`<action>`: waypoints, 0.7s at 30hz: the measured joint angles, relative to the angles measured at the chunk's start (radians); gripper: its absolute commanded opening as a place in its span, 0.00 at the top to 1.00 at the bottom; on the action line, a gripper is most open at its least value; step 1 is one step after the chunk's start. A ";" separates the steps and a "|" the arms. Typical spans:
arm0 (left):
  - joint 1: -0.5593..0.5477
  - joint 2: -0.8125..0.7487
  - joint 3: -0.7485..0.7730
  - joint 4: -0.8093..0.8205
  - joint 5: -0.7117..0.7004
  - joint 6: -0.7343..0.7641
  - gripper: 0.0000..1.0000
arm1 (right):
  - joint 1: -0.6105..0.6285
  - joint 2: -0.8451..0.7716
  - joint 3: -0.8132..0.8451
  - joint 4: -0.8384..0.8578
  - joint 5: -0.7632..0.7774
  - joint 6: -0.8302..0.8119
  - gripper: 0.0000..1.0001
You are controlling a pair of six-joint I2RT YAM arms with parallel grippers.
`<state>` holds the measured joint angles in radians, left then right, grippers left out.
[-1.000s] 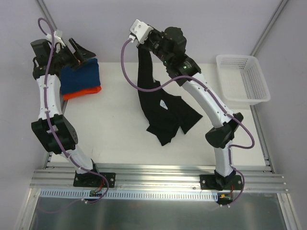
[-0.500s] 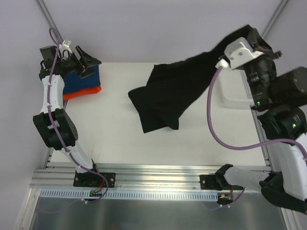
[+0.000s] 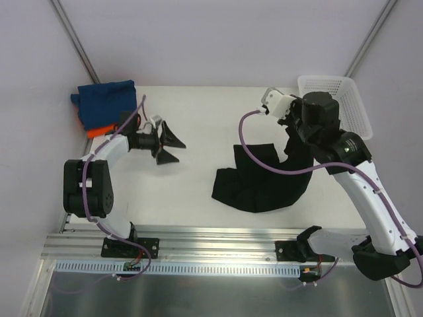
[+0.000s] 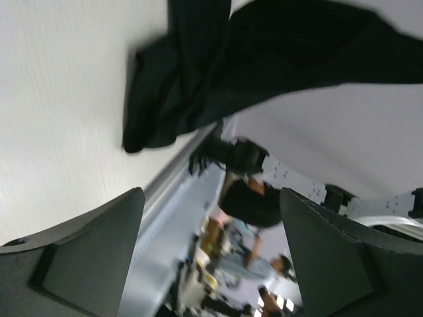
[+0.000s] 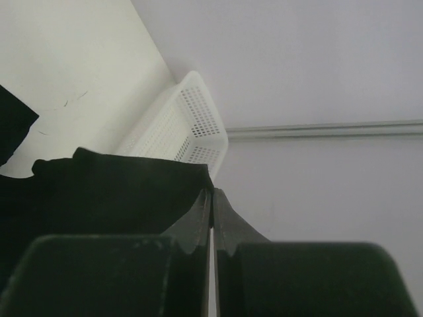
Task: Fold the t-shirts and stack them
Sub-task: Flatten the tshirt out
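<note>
The black t-shirt (image 3: 261, 188) lies crumpled on the table's front right, and one edge rises to my right gripper (image 3: 291, 132). In the right wrist view that gripper (image 5: 212, 193) is shut on the black t-shirt's edge (image 5: 99, 191). My left gripper (image 3: 169, 145) hovers open over the table's left middle, pointing right toward the shirt, with nothing between its fingers. Its wrist view shows the gripper (image 4: 211, 193) with jaws wide and the black t-shirt (image 4: 198, 79) hanging ahead. The folded blue t-shirt (image 3: 106, 99) rests on the orange t-shirt (image 3: 98, 131) at the back left corner.
A white mesh basket (image 3: 349, 109) stands at the back right, just behind the right arm; its corner (image 5: 178, 125) shows in the right wrist view. The metal rail (image 3: 218, 241) runs along the near table edge.
The right arm swung the black t-shirt from the back middle out to the right, then lowered it onto the front right. The left arm left the blue and orange stack and moved toward the middle, still open.
</note>
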<state>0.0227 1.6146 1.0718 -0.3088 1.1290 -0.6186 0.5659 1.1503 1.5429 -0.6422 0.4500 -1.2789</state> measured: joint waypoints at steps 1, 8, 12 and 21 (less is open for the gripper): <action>-0.037 -0.003 -0.060 -0.013 0.007 -0.004 0.15 | 0.000 0.003 0.000 -0.010 -0.001 0.010 0.99; -0.085 -0.027 -0.195 -0.044 0.043 -0.026 0.33 | 0.000 0.002 0.031 -0.003 0.000 0.032 1.00; -0.095 -0.031 -0.213 -0.040 0.047 -0.027 0.37 | 0.000 0.014 0.043 0.007 0.000 0.036 1.00; -0.275 0.156 -0.031 -0.091 -0.014 0.049 0.36 | 0.001 0.098 0.116 0.000 -0.002 0.051 1.00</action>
<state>-0.2520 1.7710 1.0409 -0.4000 1.1145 -0.5694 0.5671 1.2484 1.6588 -0.6418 0.4480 -1.2282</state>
